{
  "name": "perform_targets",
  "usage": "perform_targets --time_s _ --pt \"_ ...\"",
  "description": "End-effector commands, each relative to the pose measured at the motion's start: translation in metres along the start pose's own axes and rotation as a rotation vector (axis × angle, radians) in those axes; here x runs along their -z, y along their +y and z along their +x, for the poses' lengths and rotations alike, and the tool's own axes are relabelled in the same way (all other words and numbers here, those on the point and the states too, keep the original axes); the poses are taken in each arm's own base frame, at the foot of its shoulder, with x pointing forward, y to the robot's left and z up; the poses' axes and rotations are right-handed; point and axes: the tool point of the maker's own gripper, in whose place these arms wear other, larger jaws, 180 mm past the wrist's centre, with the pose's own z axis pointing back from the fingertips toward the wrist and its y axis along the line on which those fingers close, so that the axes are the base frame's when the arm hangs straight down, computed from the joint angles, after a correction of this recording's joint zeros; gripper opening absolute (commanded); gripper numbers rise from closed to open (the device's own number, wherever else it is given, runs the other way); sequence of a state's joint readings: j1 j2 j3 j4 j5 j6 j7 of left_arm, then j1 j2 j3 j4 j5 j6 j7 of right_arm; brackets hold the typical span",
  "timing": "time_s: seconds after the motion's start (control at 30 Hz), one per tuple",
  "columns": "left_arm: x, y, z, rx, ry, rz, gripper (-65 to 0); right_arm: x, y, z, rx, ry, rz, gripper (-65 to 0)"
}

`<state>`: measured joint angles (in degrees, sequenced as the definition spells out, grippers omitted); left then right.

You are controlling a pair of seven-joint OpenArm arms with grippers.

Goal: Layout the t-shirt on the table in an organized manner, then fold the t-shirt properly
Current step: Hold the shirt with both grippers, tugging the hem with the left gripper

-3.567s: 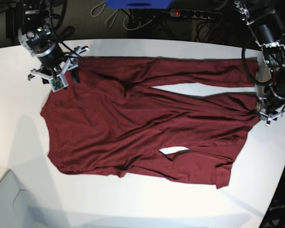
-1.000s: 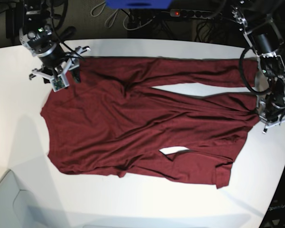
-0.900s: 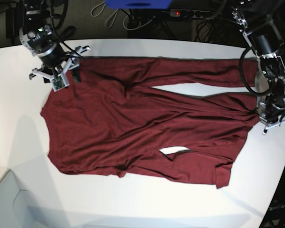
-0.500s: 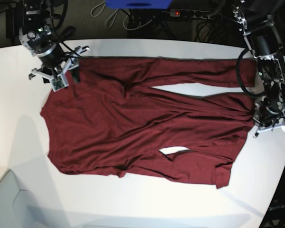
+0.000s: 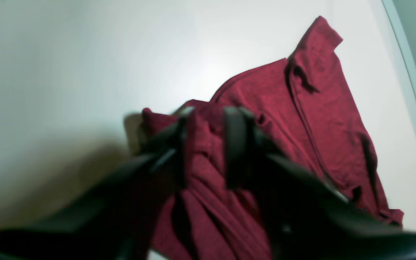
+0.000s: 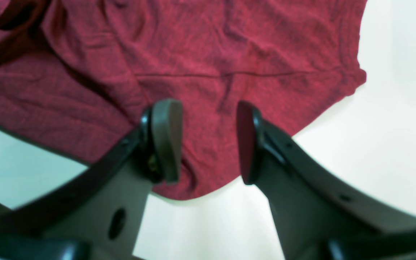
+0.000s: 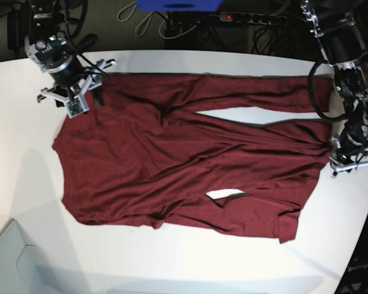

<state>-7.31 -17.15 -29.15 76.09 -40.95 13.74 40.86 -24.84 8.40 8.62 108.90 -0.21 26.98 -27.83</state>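
The base view alone shows the whole t-shirt [image 7: 184,153] spread across the white table [image 7: 24,165], with the right end effector [image 7: 80,92] at its upper left corner and the left end effector [image 7: 346,156] at its right edge. The right wrist view adds that the right fingers [image 6: 166,141] stand apart over a hem with nothing gripped. In the blurred left wrist view, bunched cloth lies between the dark left fingers [image 5: 235,144], but whether they pinch it is unclear.
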Motion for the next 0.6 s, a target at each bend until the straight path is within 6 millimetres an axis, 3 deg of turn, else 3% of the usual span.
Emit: perform_targets --time_s 0.0,0.1,0.23,0.33,0.57 --pt "-0.004 -0.01 0.021 0.016 -0.054 -0.026 -39.9 -0.003 -0.004 0.009 -0.003 -0.038 -0.012 -41.5" --pt "-0.004 -0.009 0.022 0.022 -0.062 -0.019 -29.3 -0.003 -0.005 0.009 -0.005 -0.037 -0.013 -41.5" --pt "-0.001 -0.006 0.02 0.015 -0.056 -0.012 -28.9 -0.003 -0.005 0.008 -0.005 -0.034 -0.013 -41.5" --pt "0.009 0.009 0.007 -0.007 -0.011 0.026 -28.9 -0.003 -0.004 0.008 -0.004 -0.035 -0.012 -41.5" --pt "0.018 0.013 0.001 -0.035 0.019 0.044 -30.4 -0.003 -0.005 0.009 -0.005 -0.036 -0.013 -41.5"
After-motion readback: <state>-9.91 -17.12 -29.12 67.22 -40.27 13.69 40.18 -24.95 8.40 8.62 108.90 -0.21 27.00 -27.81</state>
